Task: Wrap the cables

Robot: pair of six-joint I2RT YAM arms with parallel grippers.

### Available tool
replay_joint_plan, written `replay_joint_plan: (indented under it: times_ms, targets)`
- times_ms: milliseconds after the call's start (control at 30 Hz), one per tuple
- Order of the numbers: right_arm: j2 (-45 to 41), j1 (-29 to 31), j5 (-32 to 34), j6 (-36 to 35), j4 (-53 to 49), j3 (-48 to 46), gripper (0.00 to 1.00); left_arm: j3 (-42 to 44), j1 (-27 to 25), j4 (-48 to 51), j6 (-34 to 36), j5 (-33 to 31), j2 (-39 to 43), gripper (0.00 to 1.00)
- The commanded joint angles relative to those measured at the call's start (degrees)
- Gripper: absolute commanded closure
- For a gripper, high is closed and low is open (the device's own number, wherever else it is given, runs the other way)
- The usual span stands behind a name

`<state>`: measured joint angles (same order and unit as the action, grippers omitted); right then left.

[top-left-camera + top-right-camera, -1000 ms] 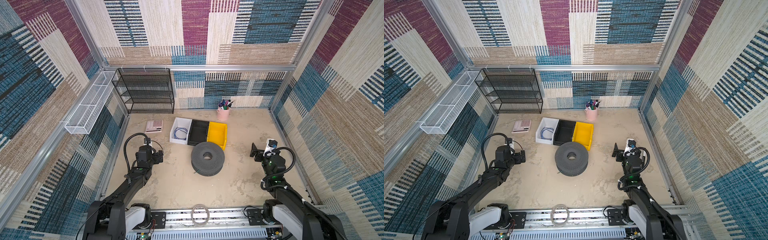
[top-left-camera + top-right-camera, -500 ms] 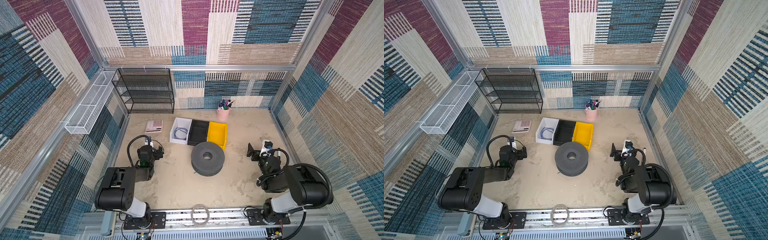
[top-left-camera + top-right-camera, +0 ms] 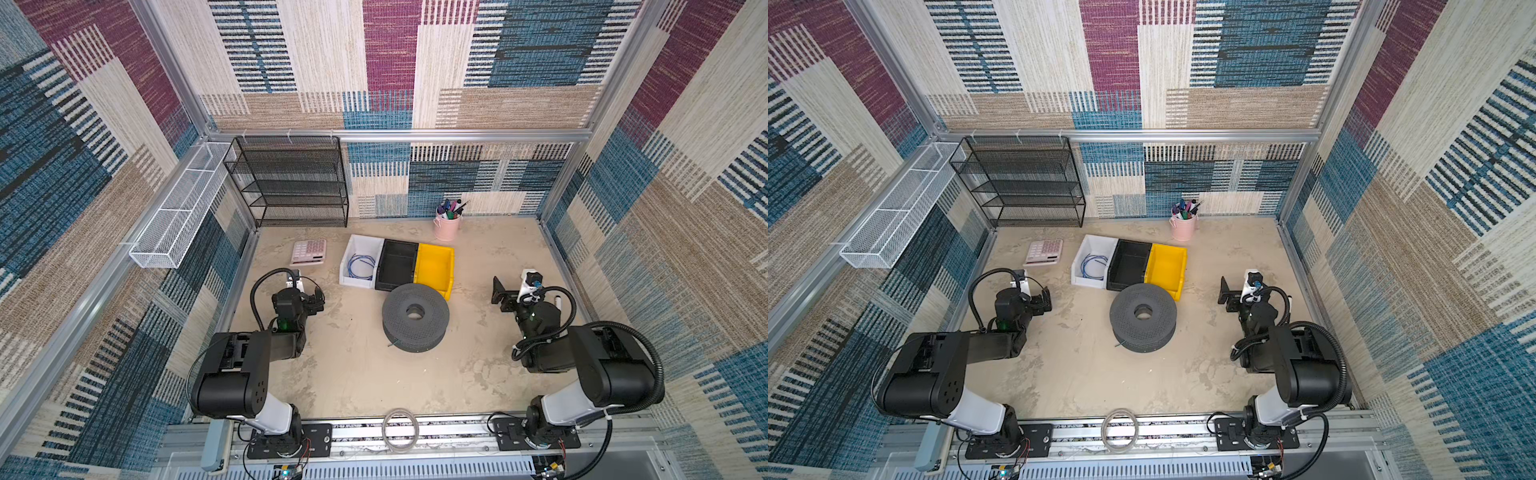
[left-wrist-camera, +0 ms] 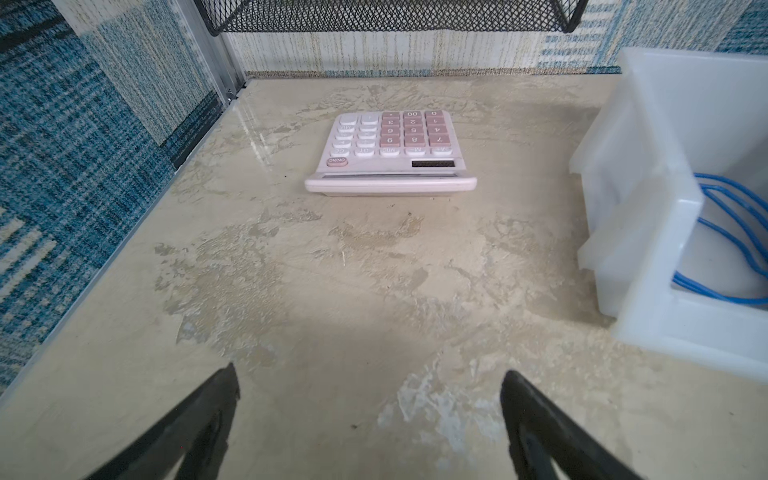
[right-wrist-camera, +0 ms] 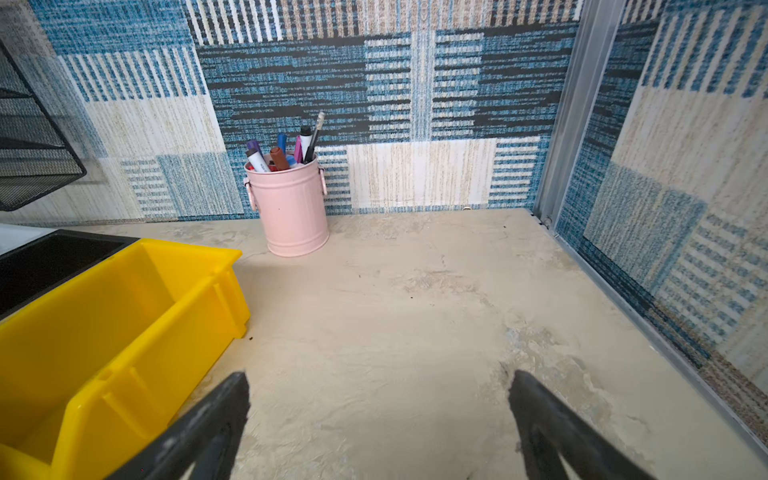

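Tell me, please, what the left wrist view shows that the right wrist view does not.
Only the left wrist view: the pink calculator, the white bin and the blue cable coiled inside it.
Only the right wrist view: the pink cup of pens, the yellow bin and a corner of the black bin beside it.
Both: the beige table, part of the black mesh rack, the patterned wall, and an arm's own gripper, the left gripper or the right gripper, jaws open with nothing between them.
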<state>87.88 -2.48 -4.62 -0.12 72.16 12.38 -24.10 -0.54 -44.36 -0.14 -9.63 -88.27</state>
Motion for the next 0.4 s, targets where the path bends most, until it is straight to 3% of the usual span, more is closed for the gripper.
replay_joint_plan:
  times_ms: [0, 367]
  targets:
    - [-0.16, 0.11, -2.57, -1.20, -0.44, 0.54, 0.01, 0.10, 0.09, -3.00, -0.39, 0.60, 0.27, 0.01]
    - [-0.13, 0.10, -2.56, -1.18, -0.12, 0.41, 0.01, 0.10, 0.10, -3.03, -0.47, 0.64, 0.26, 0.01]
